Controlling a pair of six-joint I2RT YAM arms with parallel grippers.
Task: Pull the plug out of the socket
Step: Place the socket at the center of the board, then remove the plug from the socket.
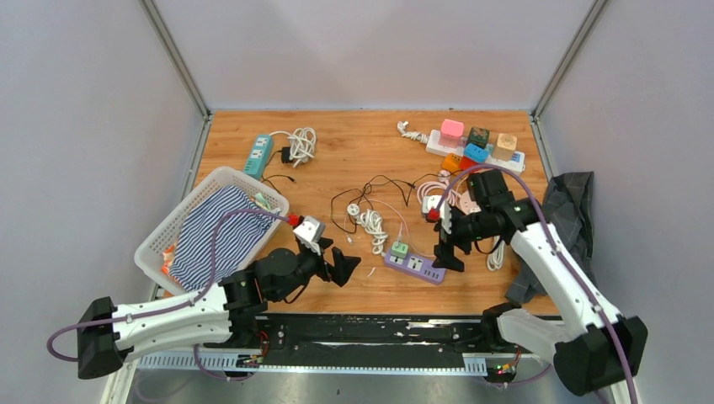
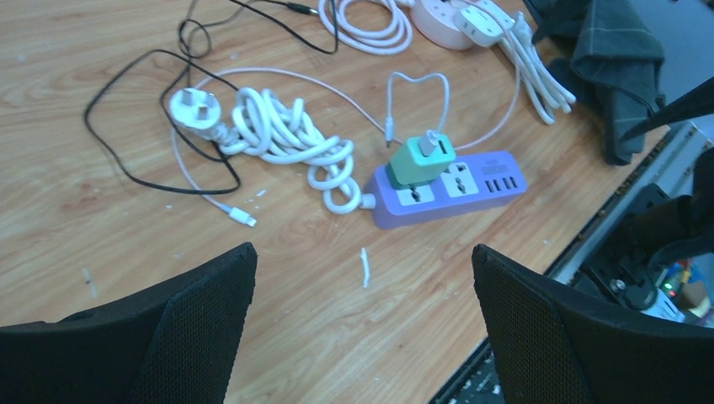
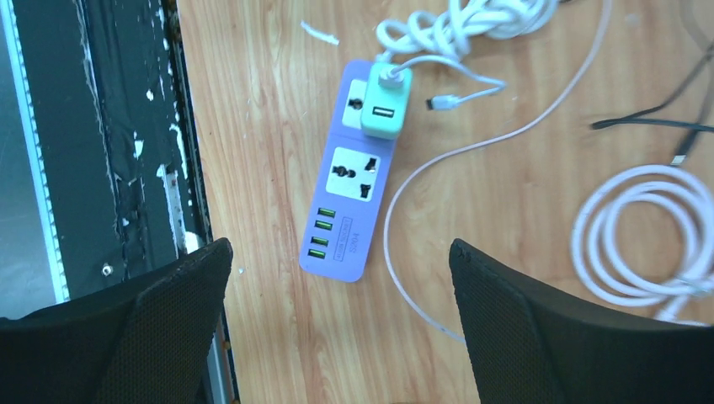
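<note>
While both arms hang low over the wooden table [image 1: 354, 143], the mint-green square plug [image 1: 399, 249] is seated in the purple plastic power strip [image 1: 414, 266], which lies near the front edge between the two grippers. The plug sits in the socket at the strip's left end, where the strip's own cord comes out; the second socket and the row of small USB ports beside it are bare. A thin white lead [image 2: 418, 80] is pushed into the plug's face and loops away over the wood.

The left gripper [image 1: 343, 268] is just left of the strip, apart from it, with its black fingers [image 2: 210, 303] spread wide and nothing between them. From its wrist camera the plug [image 2: 421, 160] and the strip [image 2: 459, 198] lie ahead of the gap.

The right gripper [image 1: 445, 242] is at the strip's right end, also gaping and empty. Its wrist camera looks down on the strip [image 3: 345, 210] and the plug [image 3: 386, 105] between its fingers [image 3: 177, 295], and no fingertip touches the strip.

Just beside the strip's left end lies a bundled thick white cord with a three-pin plug [image 2: 278, 135], crossed by a thin black wire [image 2: 135, 109]. Well to the left is a white mesh basket [image 1: 215, 179] holding blue-striped cloth [image 1: 215, 236]. A dark grey cloth [image 1: 566, 210] is bunched at the right edge.
</note>
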